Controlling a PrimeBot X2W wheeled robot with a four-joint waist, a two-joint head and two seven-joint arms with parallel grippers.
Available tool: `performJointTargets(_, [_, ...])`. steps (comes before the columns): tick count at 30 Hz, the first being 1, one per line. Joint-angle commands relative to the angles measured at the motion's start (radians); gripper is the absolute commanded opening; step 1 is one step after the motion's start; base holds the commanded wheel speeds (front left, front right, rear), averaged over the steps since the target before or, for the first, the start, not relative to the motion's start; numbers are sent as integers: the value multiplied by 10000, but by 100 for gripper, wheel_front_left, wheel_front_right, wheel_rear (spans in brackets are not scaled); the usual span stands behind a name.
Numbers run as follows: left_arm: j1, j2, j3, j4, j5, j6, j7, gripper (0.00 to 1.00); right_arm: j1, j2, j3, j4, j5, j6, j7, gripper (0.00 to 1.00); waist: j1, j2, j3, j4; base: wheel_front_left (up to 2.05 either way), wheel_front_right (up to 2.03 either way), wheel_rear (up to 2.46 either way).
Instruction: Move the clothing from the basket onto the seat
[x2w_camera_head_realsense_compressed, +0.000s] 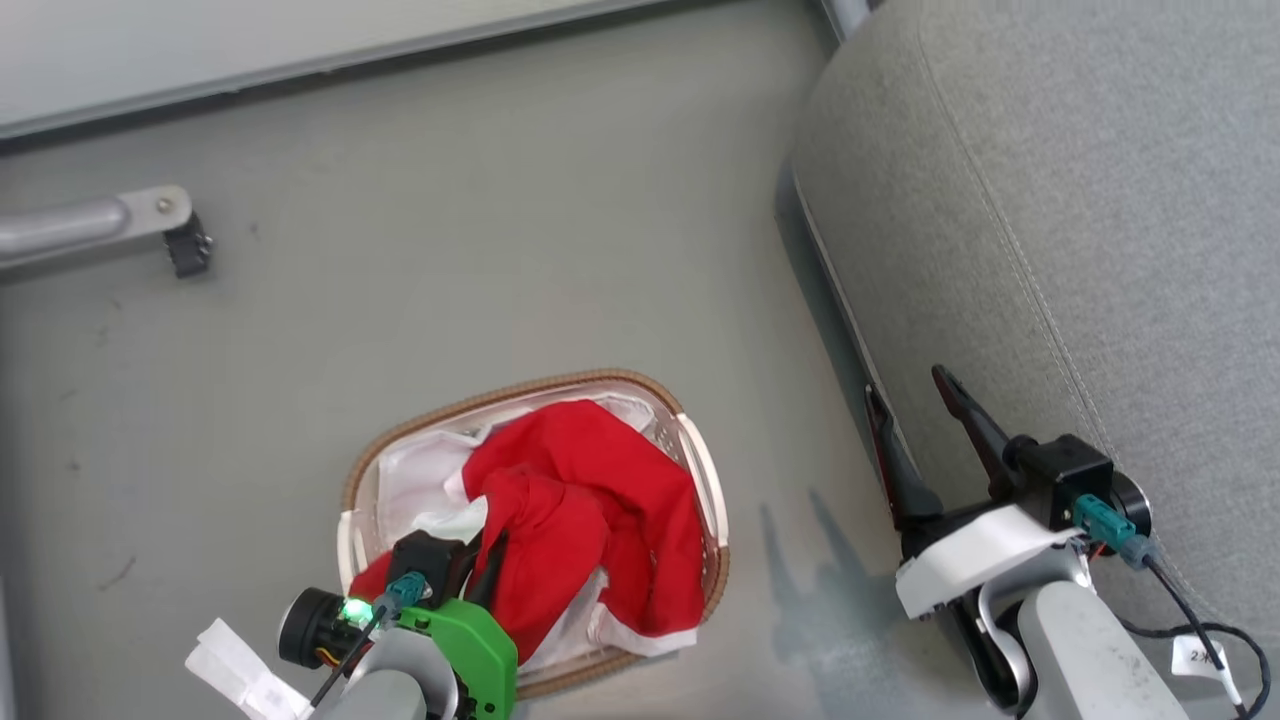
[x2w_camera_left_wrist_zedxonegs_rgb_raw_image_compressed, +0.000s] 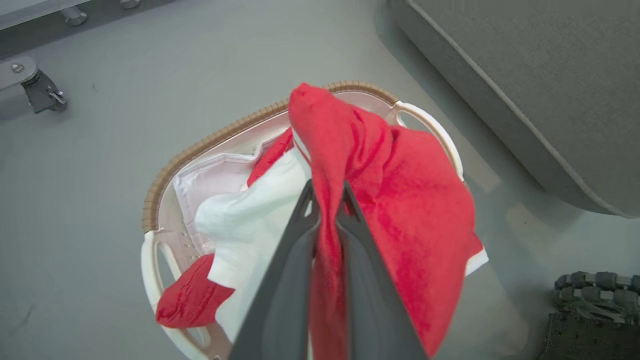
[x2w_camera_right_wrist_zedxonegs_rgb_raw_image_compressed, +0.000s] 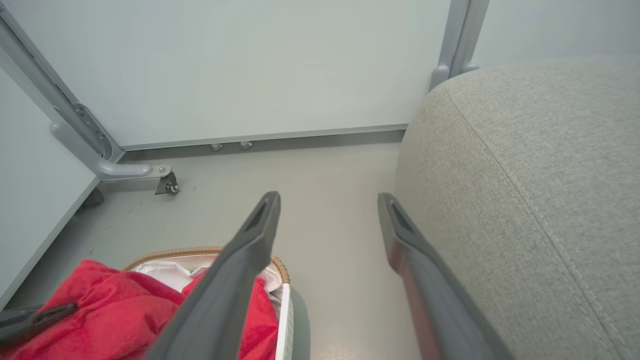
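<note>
**Fingers (x2w_camera_left_wrist_zedxonegs_rgb_raw_image_compressed: 295, 235) on clothing (x2w_camera_left_wrist_zedxonegs_rgb_raw_image_compressed: 415, 210): lift-out step**

Fingers of the left gripper (x2w_camera_left_wrist_zedxonegs_rgb_raw_image_compressed: 327, 189): narrow, pinching a red fold above the basket (x2w_camera_head_realsense_compressed: 560, 383); rest of the clothing hangs into the basket and over its rim, on the white liner (x2w_camera_left_wrist_zedxonegs_rgb_raw_image_compressed: 210, 175). Right gripper (x2w_camera_head_realsense_compressed: 906, 382): fingers wide, holding nothing, just beside the seat's (x2w_camera_head_realsense_compressed: 1100, 200) edge. Seat: no clothing visible on it. Step, as judged: taking the clothing out, task early. Next move calls for: a lift high enough for the trailing cloth to clear the rim; a carry to the robot's right over the floor (x2w_camera_head_realsense_compressed: 500, 250) to the seat; release there. Risk: cloth catching on the rim and dragging the basket.
</note>
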Motion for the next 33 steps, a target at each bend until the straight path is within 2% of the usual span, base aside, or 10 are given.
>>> performJointTargets(1, [267, -43, 153, -166, 169, -2, -37, 0, 235, -43, -26, 59, -51, -7, -46, 100, 1, 0, -768, 556, 0, 0, 0])
performJointTargets(20, [1371, -659, 2309, -2825, 1467, -382, -38, 0, 1602, -40, -12, 423, -212, -7, -46, 100, 1, 0, -2771, 1300, 0, 0, 0])
performJointTargets(33, [1209, -836, 2297, -4930, 1455, -445, -39, 0, 2118, -41, 99, 535, -180, -7, -46, 100, 1, 0, -3337, 1748, 0, 0, 0])
